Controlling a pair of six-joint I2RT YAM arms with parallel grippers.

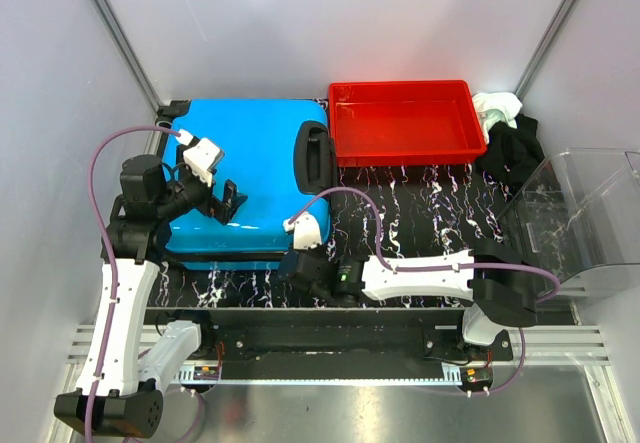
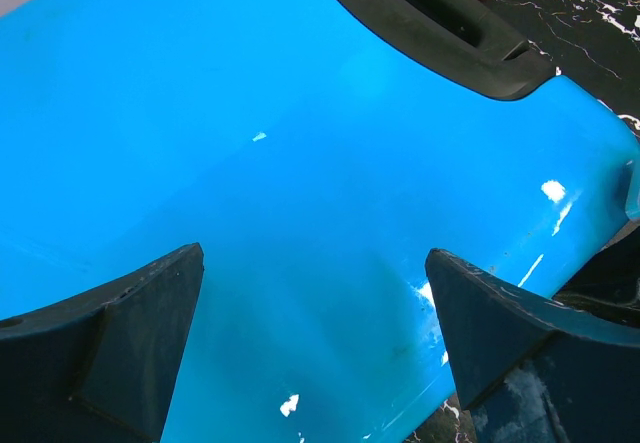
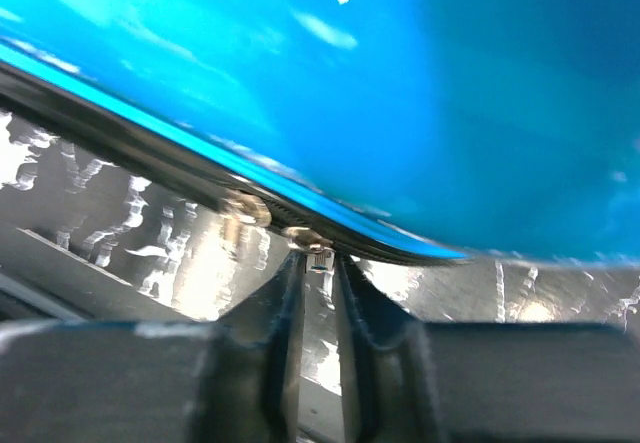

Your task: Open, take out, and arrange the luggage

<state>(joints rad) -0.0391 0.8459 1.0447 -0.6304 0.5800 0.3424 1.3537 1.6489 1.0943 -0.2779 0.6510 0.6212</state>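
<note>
At the left of the top view, the left gripper point(image 1: 228, 201) hangs over the luggage point(image 1: 250, 163), which lies flat and closed on the left half of the marbled table point(image 1: 420, 203), its handle point(image 1: 315, 158) on the side facing the tray. The left wrist view adds what the top view cannot: the two fingers point(image 2: 120, 333) stand wide apart with nothing between them but bare blue shell, and whether they touch it cannot be told.

Further right, the right gripper point(image 1: 297, 263) is at the luggage's near edge, by its right-hand corner. From above, its jaws are hidden under the wrist. The right wrist view shows them: the fingers point(image 3: 285, 313) are drawn close with only a narrow slit left, and a small metal zip pull point(image 3: 318, 256) on the dark zip line sits right at their tips. Whether the pull is actually pinched cannot be told.

Right of the luggage, at the table's far side, stands a red tray point(image 1: 405, 155). Beyond it lie white and black cloths point(image 1: 512, 148), and a clear bin point(image 1: 590, 213) is at the right edge. Only the top view shows all of these.
</note>
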